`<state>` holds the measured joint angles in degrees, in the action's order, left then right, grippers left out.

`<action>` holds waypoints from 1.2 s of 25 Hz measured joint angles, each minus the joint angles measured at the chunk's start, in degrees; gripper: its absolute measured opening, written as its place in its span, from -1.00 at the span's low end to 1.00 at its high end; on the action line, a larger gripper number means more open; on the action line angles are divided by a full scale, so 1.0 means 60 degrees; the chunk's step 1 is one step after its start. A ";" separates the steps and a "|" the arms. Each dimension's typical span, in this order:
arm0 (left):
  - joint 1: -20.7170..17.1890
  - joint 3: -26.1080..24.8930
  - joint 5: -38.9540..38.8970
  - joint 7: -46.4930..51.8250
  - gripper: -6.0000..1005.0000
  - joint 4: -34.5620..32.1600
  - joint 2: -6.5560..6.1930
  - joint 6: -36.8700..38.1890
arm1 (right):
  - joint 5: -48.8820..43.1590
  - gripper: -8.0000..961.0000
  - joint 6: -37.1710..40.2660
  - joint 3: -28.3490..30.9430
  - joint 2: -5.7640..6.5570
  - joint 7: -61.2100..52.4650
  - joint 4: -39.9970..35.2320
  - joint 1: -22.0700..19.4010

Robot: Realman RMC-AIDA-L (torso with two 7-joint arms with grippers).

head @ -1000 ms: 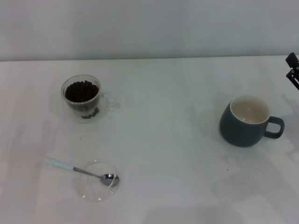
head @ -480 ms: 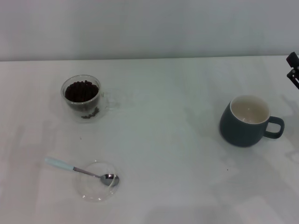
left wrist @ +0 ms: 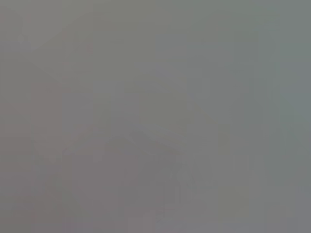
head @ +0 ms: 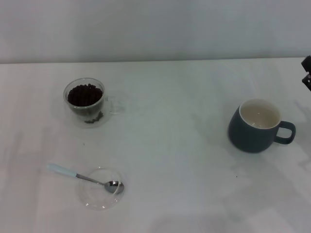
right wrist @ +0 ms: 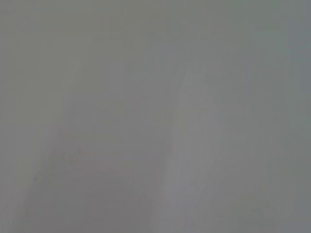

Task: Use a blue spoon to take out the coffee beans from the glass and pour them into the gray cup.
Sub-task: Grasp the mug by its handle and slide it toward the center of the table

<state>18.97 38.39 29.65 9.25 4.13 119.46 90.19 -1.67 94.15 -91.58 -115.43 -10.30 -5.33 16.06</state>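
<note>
Right gripper [head: 307, 73] has slid further off the counter's [head: 175, 145] far right edge, its fingers unreadable; my left is out of sight. Nothing else has moved: blue spoon [head: 82, 176] on the saucer [head: 92, 199], coffee beans [head: 84, 94] in the glass [head: 73, 112], gray cup [head: 252, 137] empty, so scooping hasn't begun

Right gripper [head: 307, 73] cut off at edge.

You've got the glass [head: 85, 101] far left, upright, holding dark coffee beans [head: 84, 94]. Blue spoon [head: 83, 176] lies near you on the left — metal bowl on a clear saucer [head: 99, 199]. Gray cup [head: 257, 125] well right — upright, cream inside.
</note>
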 joint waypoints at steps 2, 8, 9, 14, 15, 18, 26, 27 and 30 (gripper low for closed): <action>-0.0056 0.0004 0.0011 0.0009 0.36 0.0000 0.0000 -0.0003 | 0.0000 0.81 -0.0003 0.0000 0.0013 0.0041 0.0016 -0.0112; -0.0188 0.0004 0.0019 0.0028 0.36 0.0053 -0.0004 -0.0021 | 0.0000 0.81 -0.0102 0.0000 0.0051 0.0050 0.0497 -0.0416; -0.0190 0.0004 0.0018 0.0028 0.36 0.0059 -0.0007 -0.0021 | 0.0000 0.81 -0.0111 0.0001 0.0051 0.0045 0.0655 -0.0427; -0.0172 -0.0003 -0.0008 0.0012 0.36 0.0059 -0.0020 -0.0038 | -0.0211 0.81 -0.0146 -0.0105 0.0015 -0.0054 0.1421 -0.0470; -0.0167 -0.0004 -0.0009 0.0012 0.36 0.0059 -0.0020 -0.0044 | -0.0336 0.81 -0.0171 -0.0119 0.0010 -0.0089 0.1495 -0.0481; -0.0133 -0.0001 -0.0009 0.0013 0.36 0.0059 -0.0019 -0.0099 | -0.0733 0.81 -0.0383 -0.0120 0.0001 -0.0325 0.1664 -0.0521; -0.0070 0.0004 0.0014 0.0019 0.36 0.0058 -0.0019 -0.0135 | -0.1321 0.81 -0.1443 -0.0121 -0.0007 -0.0531 0.1642 -0.0506; -0.0068 0.0004 0.0015 0.0020 0.36 0.0059 -0.0019 -0.0135 | -0.1339 0.81 -0.1617 -0.0125 -0.0008 -0.0538 0.1595 -0.0483; -0.0101 0.0003 0.0020 0.0029 0.36 0.0059 -0.0019 -0.0135 | -0.1346 0.81 -0.2148 -0.0131 -0.0008 -0.0548 0.1373 -0.0454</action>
<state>18.36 38.40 29.77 9.43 4.49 119.35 89.38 -9.75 81.26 -92.37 -115.48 -13.59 2.91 13.34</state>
